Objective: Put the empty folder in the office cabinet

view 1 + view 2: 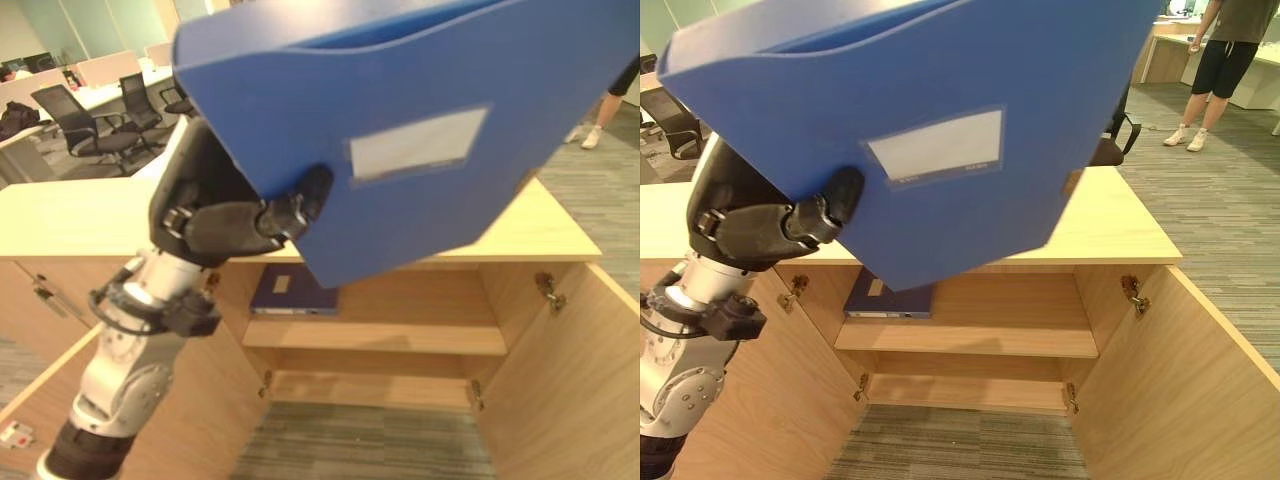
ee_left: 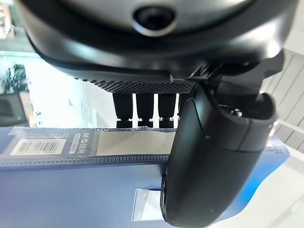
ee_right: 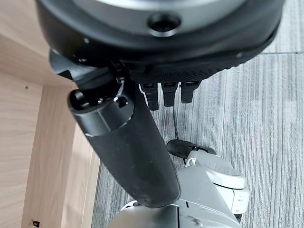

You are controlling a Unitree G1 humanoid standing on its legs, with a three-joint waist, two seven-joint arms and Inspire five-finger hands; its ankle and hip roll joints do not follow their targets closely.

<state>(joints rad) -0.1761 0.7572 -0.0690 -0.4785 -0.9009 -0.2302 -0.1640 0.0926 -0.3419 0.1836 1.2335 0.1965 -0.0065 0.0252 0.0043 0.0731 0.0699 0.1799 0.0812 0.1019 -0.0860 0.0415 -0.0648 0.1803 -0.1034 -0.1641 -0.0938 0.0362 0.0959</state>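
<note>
Blue folder (image 1: 430, 130) up close in my left hand (image 1: 225, 215), above the open cabinet (image 1: 970, 340).

My thumb pinches one side edge only, so it could pivot or slip, and its width may catch the counter (image 1: 1110, 235) edge or the dark folder (image 1: 890, 298) already shelved. My right hand (image 3: 128, 147) hangs relaxed, holding nothing.
</note>
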